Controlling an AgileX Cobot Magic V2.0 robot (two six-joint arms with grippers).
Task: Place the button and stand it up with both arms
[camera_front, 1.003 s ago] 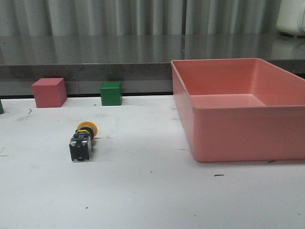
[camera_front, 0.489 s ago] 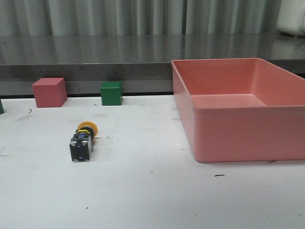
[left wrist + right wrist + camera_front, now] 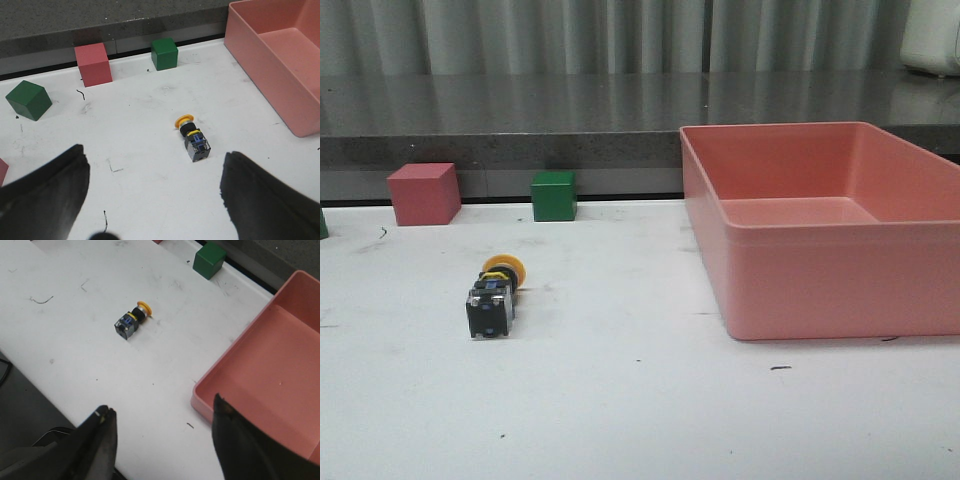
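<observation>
The button [image 3: 493, 298] lies on its side on the white table, its yellow cap toward the back and its black and clear base toward the front. It also shows in the left wrist view, button [image 3: 193, 139], and in the right wrist view, button [image 3: 131, 321]. My left gripper [image 3: 156, 167] is open, well above the table, with the button beyond its fingertips. My right gripper [image 3: 162, 415] is open too, high over the table's front edge, far from the button. Neither arm shows in the front view.
A large pink bin [image 3: 840, 235] stands at the right. Along the back edge sit a pink cube [image 3: 423, 193] and a green cube [image 3: 553, 195]. Another green cube [image 3: 28, 100] lies further left. A dark counter runs behind the table.
</observation>
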